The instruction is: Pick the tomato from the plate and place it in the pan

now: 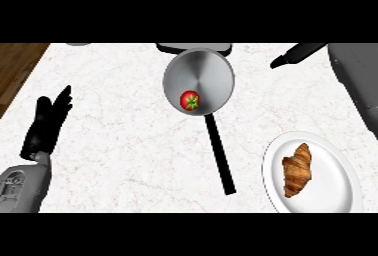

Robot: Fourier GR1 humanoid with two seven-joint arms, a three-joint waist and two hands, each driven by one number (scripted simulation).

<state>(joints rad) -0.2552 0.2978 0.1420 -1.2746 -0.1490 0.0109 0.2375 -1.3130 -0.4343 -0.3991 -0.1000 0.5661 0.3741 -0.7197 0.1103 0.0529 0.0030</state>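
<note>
The white marbled counter is filling most of the head view, with a strip of brown wood showing at the upper left. The right forearm is coming in large along the right edge, and its right hand is hanging above the counter near the upper right, just beside the pan's far rim; the fingers are looking straight and together, closed on nothing. The steel pan is sitting upper centre, its black handle running down toward the viewer. The white plate is lying at the lower right and is carrying only a croissant. The left hand is resting at the left edge, fingers up and relaxed, holding nothing. The tomato is lying inside the pan, near the rim on the handle side, green stem showing, well apart from the plate. Judging from this, the placing step is looking done: the tomato is in the pan and no hand is touching it. What remains is probably only clearing the right arm away, keeping it off the pan rim so nothing is getting nudged.
</note>
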